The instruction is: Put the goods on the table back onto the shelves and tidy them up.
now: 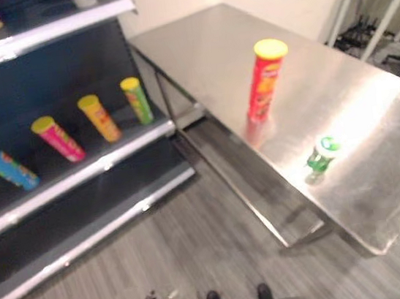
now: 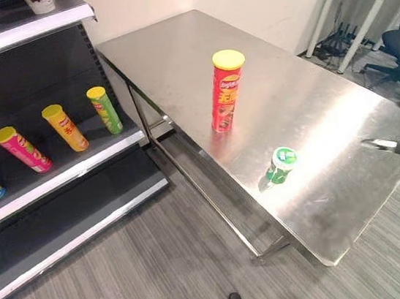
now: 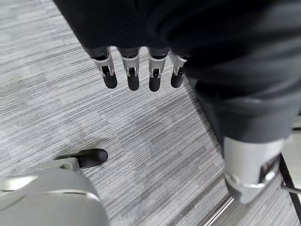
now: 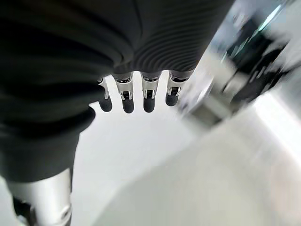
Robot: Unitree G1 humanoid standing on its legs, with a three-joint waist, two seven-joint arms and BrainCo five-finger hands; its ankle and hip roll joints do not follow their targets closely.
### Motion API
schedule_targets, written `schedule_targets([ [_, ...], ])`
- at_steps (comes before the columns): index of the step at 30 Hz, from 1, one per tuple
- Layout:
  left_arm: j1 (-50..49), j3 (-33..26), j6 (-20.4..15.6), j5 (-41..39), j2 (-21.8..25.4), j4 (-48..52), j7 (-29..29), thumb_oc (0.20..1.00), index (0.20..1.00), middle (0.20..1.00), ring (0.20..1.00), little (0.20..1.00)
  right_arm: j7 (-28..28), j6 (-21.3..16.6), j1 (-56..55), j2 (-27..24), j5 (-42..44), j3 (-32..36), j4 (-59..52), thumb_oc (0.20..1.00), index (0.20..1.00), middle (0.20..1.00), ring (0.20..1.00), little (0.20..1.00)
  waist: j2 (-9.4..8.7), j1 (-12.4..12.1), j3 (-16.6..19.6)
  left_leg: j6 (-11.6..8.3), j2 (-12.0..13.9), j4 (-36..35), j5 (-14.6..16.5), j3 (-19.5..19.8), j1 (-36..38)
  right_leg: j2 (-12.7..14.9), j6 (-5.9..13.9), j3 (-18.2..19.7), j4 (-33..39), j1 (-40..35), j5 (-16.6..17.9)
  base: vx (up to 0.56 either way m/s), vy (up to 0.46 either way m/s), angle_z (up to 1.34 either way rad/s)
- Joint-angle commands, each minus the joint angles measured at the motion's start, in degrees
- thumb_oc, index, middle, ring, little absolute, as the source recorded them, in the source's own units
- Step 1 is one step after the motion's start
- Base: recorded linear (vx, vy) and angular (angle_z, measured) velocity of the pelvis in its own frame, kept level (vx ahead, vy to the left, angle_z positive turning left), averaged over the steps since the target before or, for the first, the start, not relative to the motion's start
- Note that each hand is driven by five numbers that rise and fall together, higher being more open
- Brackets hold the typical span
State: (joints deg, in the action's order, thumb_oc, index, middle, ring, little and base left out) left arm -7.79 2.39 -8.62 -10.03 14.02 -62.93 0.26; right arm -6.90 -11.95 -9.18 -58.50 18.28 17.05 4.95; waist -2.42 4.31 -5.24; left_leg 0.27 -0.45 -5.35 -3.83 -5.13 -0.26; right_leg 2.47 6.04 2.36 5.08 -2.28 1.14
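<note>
Left robot hand [image 3: 141, 70]: low over the floor, fingers straight, holding nothing. Right robot hand [image 4: 136, 94]: at the near right edge of the steel surface [image 2: 173, 57], fingers loosely extended, holding nothing. Green cup [image 2: 281, 164]: near the long left edge. Red canister [image 2: 226, 91]: upright, mid-surface. Shelf [image 2: 63, 171]: four canisters upright.

Both eye views look steeply down from the head, sharing the steel table [image 2: 173, 57] with its red chip can [image 2: 226, 91] and the shelf unit [image 1: 78, 176] to the left, while each wrist camera looks closely along its own hand, left [image 3: 141, 70] toward the floor, right [image 4: 136, 94] over the tabletop.
</note>
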Motion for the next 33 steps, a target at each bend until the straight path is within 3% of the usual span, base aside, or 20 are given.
schedule_targets([
  [1, 2.4, 1.4, -1.9, 0.2, 1.9, -0.8, -1.3, 1.000, 1.000, 1.000, 1.000, 1.000, -4.9, -2.1, 4.2, -6.0, 2.6, -4.2, -3.6, 1.000, 1.000, 1.000, 1.000, 1.000, -1.64, -2.6, 0.1, -6.11, 3.0, 0.4, 3.9, -3.2, 2.4, 1.7, 5.36, -2.3, -1.5, -2.1, -2.7, 0.01, -0.024, 0.10],
  [5, 2.4, 1.7, -1.9, 0.4, 1.6, -1.0, -1.4, 1.000, 1.000, 1.000, 1.000, 1.000, -5.3, -2.0, 5.1, -6.5, 1.9, -6.1, -3.5, 1.000, 1.000, 1.000, 1.000, 1.000, -1.71, -2.6, 0.1, -6.16, 3.1, 0.4, 3.9, -3.0, 2.4, 1.7, 5.33, -2.5, -1.4, -2.2, -2.7, 0.00, -0.009, 0.03],
  [7, 2.4, 2.4, -1.9, 0.1, 1.0, -1.3, -1.6, 1.000, 1.000, 1.000, 1.000, 1.000, -6.6, -1.6, 7.2, -7.6, -0.5, -12.9, -3.3, 1.000, 1.000, 1.000, 1.000, 1.000, -1.66, -3.2, 0.0, -6.37, 3.2, 0.4, 3.6, -2.4, 2.1, 1.7, 5.24, -3.3, -1.2, -2.3, -2.8, 0.01, -0.039, 0.01],
  [14, 2.6, 3.1, -2.0, -0.1, 0.9, -1.1, -1.0, 1.000, 1.000, 1.000, 1.000, 1.000, -4.2, -1.8, 12.2, -8.8, -9.3, -21.4, 0.3, 1.000, 1.000, 1.000, 1.000, 1.000, -1.82, -4.0, -0.5, -6.55, 3.2, 0.4, 3.4, -1.5, 1.2, 1.9, 5.30, -4.2, -1.2, -2.0, -2.8, 0.00, -0.019, 0.09],
  [27, 2.9, 3.9, -2.3, -0.8, 1.8, -0.2, 0.0, 1.000, 1.000, 1.000, 1.000, 1.000, -3.7, -1.8, 17.3, -8.1, -13.2, -29.9, 3.1, 1.000, 1.000, 1.000, 1.000, 1.000, -2.19, -5.0, -0.8, -6.69, 3.3, 0.4, 3.0, -0.5, 0.6, 1.9, 5.21, -5.3, -1.1, -2.1, -3.1, 0.00, -0.010, 0.06],
  [28, 3.0, 4.0, -2.3, -0.6, 1.9, -0.5, -0.1, 1.000, 1.000, 1.000, 1.000, 1.000, -4.1, -1.7, 18.1, -8.4, -14.0, -31.4, 3.0, 0.564, 0.564, 0.564, 0.564, 0.564, -2.33, -5.2, -0.8, -6.72, 3.3, 0.4, 3.0, -0.3, 0.6, 1.9, 5.18, -5.4, -1.2, -2.1, -3.2, 0.00, 0.000, 0.00],
  [29, 3.1, 4.0, -2.3, -0.5, 1.8, -0.6, 0.0, 1.000, 1.000, 1.000, 1.000, 1.000, -4.5, -1.7, 18.5, -8.8, -14.5, -32.2, 3.1, 0.341, 0.341, 0.341, 0.341, 0.341, -2.39, -5.2, -0.8, -6.77, 3.3, 0.4, 3.0, -0.3, 0.7, 1.9, 5.18, -5.5, -1.1, -2.2, -3.2, 0.00, 0.000, 0.00],
  [30, 3.2, 4.0, -2.3, -0.6, 1.8, -0.5, 0.0, 1.000, 1.000, 1.000, 1.000, 1.000, -4.7, -1.7, 18.7, -9.1, -15.1, -33.0, 3.0, 0.200, 0.200, 0.200, 0.200, 0.200, -2.43, -5.2, -0.9, -6.80, 3.3, 0.4, 3.0, -0.3, 0.7, 1.8, 5.14, -5.6, -1.2, -2.3, -3.2, 0.00, 0.000, 0.00],
  [33, 3.2, 3.9, -2.3, -0.7, 1.7, -0.4, 0.0, 1.000, 1.000, 1.000, 1.000, 1.000, -4.8, -1.6, 18.9, -9.7, -16.3, -33.9, 3.0, 0.200, 0.200, 0.200, 0.200, 0.200, -2.50, -5.2, -0.9, -6.85, 3.3, 0.4, 3.0, -0.2, 0.8, 1.8, 5.14, -5.8, -1.2, -2.5, -3.3, 0.00, 0.000, 0.00],
])
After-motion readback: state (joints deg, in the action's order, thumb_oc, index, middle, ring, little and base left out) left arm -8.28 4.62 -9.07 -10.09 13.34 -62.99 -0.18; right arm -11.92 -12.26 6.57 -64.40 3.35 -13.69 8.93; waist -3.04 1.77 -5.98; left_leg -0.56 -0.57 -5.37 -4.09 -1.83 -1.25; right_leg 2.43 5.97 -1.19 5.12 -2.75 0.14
